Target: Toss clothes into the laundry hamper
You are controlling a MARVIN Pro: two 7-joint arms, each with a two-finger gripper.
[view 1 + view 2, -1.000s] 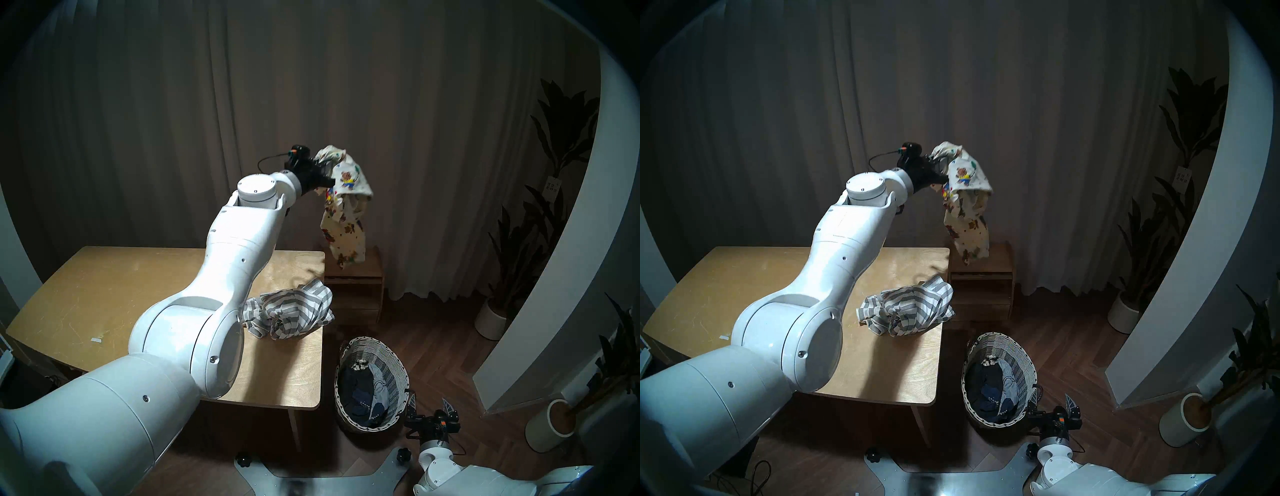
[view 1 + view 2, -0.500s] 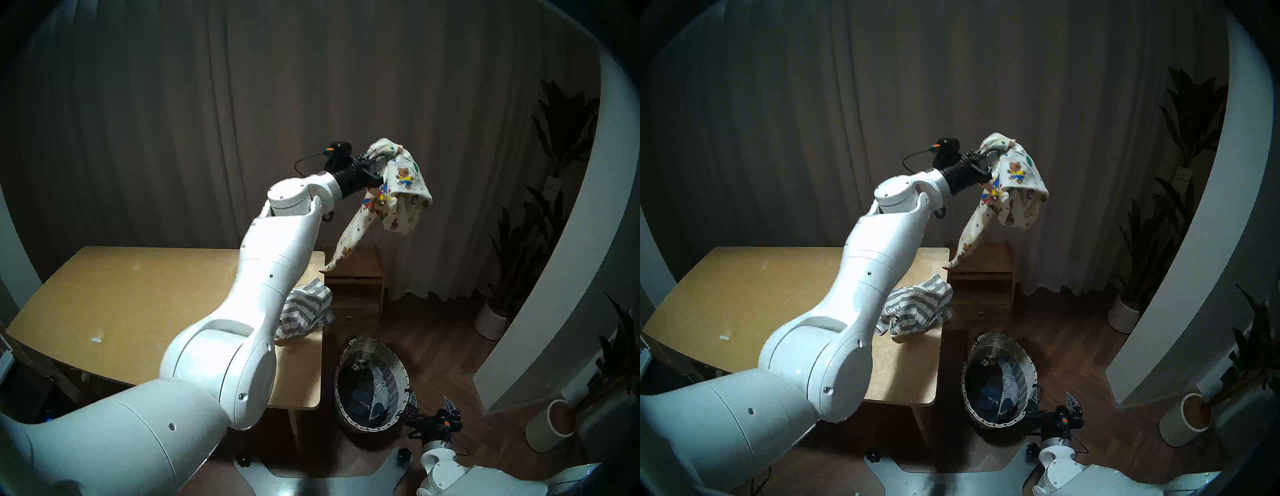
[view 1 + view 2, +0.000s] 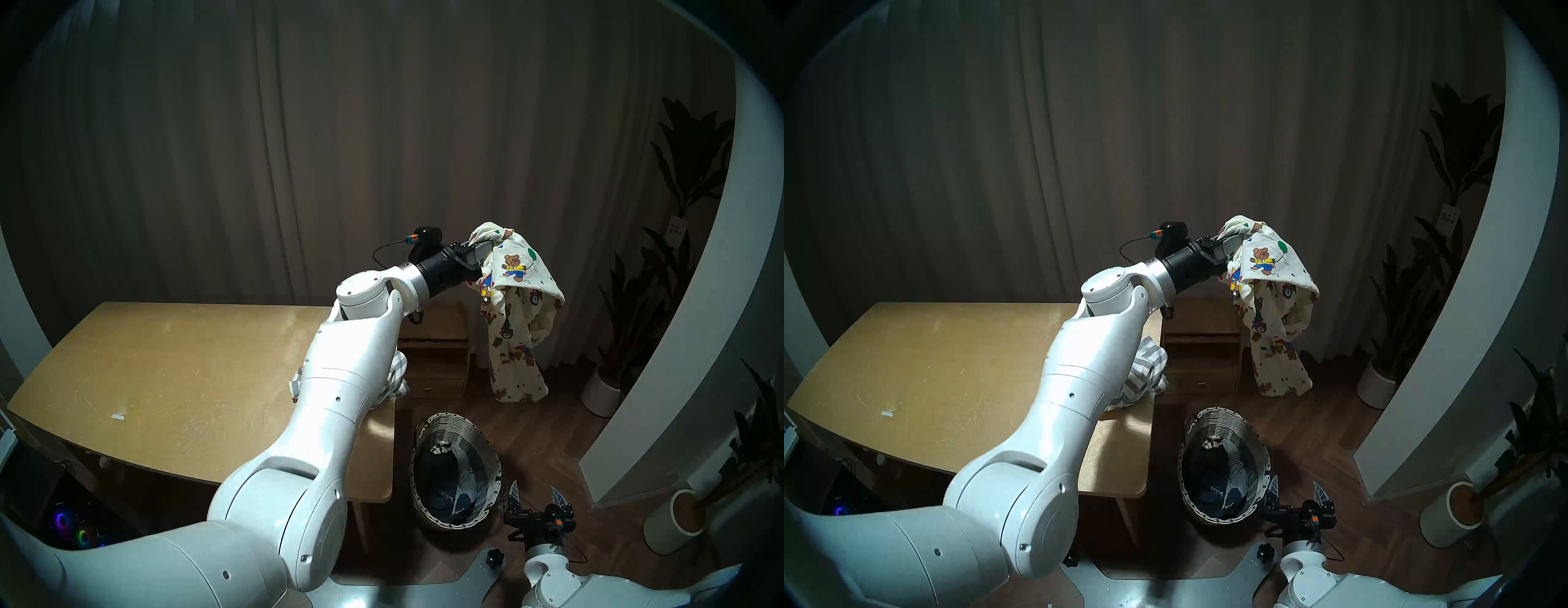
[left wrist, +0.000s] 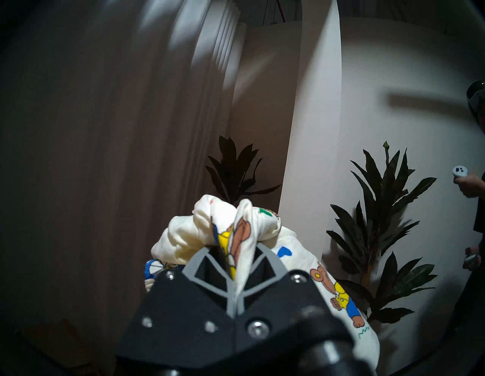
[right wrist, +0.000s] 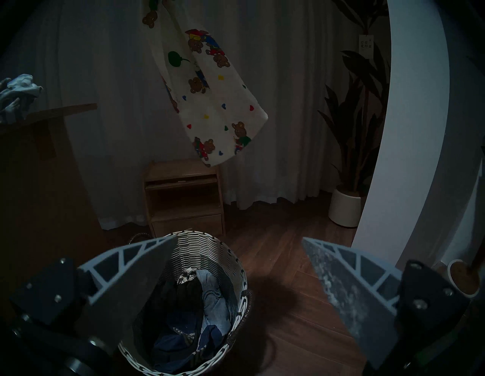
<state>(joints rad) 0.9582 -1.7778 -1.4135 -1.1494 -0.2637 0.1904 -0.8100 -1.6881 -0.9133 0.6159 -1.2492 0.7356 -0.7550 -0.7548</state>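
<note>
The right claw [image 3: 535, 497] hangs low with its jaws spread wide and empty, just beside the hamper [image 3: 492, 456] on the floor, which already has dark navy clothes [image 3: 441, 488] in it. The desk [image 3: 169, 382] stands next to it, the striped garment [image 3: 399, 375] at its corner mostly hidden behind the left arm. Farther off, the left claw [image 3: 481, 246] is pinched tight on the bear-print garment [image 3: 515, 322], dangling in front of a small wooden cabinet [image 3: 437, 365], curtain [image 3: 382, 127] and potted plants [image 3: 628, 314].
</note>
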